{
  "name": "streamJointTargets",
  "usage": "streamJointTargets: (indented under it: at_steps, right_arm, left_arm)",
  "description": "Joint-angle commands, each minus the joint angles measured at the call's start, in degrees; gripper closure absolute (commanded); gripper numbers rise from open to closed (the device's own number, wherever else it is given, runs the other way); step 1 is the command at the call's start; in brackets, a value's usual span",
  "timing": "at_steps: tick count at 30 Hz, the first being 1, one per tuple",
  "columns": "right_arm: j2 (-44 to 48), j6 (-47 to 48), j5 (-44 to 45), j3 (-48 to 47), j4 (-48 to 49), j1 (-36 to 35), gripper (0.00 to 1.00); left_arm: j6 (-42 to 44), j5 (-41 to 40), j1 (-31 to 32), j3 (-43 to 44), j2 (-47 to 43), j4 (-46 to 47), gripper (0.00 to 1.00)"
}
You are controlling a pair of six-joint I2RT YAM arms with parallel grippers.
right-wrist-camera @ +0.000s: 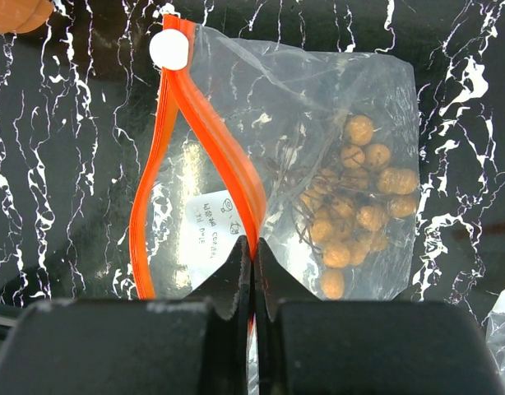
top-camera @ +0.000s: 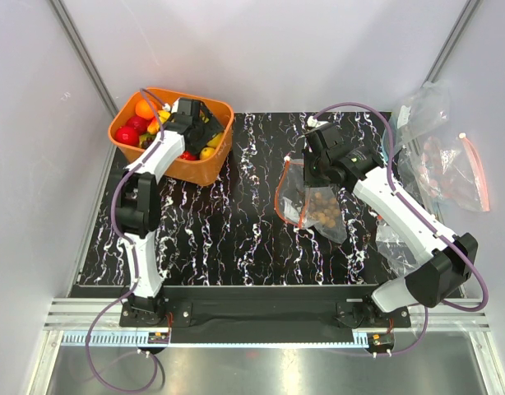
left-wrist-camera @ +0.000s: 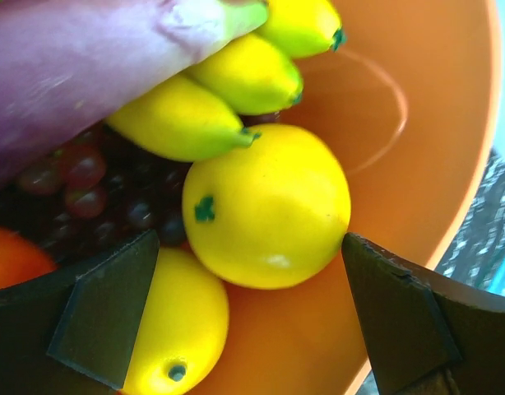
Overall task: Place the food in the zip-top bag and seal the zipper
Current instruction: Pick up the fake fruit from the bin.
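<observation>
now the left pincer (left-wrist-camera: pixel 252 309) stands wide astride a yellow fruit (left-wrist-camera: pixel 265 206) in the basket (top-camera: pixel 201 169); the zip-top bag (right-wrist-camera: pixel 318 115) lies well rightward on the counter (top-camera: pixel 220 239), zipper (right-wrist-camera: pixel 210 136) nipped by the right pincer (right-wrist-camera: pixel 254 271).

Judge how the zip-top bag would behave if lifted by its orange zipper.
Likely floppy: the zip-top bag is thin, wrinkled film. It would probably sag toward the brown balls bunched at one end. Its zipper gapes open, so they might spill.
</observation>
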State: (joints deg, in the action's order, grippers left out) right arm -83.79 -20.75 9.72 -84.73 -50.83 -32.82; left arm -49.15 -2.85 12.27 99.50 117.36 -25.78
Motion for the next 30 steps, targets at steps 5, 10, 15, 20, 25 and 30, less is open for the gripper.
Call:
streamJointTargets:
  at_steps: [5,10,15,20,25,30]
  right_arm:
    - [0.6,0.1,-1.1,-1.5,0.8,0.3,1.0]
    - [0.7,0.3,-1.0,-2.5,0.5,0.2,1.0]
    - [0.7,0.2,-0.8,-2.2,0.4,0.3,1.0]
    - [0.7,0.4,-0.9,-2.1,0.6,0.2,1.0]
    - [0.9,0.8,-1.5,-1.9,0.6,0.2,1.0]
    - [0.7,0.8,-2.2,-1.8,1.3,0.2,1.0]
  left_arm:
    - [-6.1,-0.4,0.2,-0.5,2.1,8.6,0.09]
    - [-5.9,-0.2,-0.5,-0.4,2.3,12.9,0.28]
    - [-2.9,-0.3,-0.8,-2.9,-1.4,15.1,0.48]
    - [1.5,0.6,-0.9,-6.9,-9.4,16.3,0.5]
    - [5.8,6.6,-2.4,-8.9,-16.1,14.5,0.5]
    - [6.1,15.8,-2.2,-13.9,-20.4,17.8,0.5]
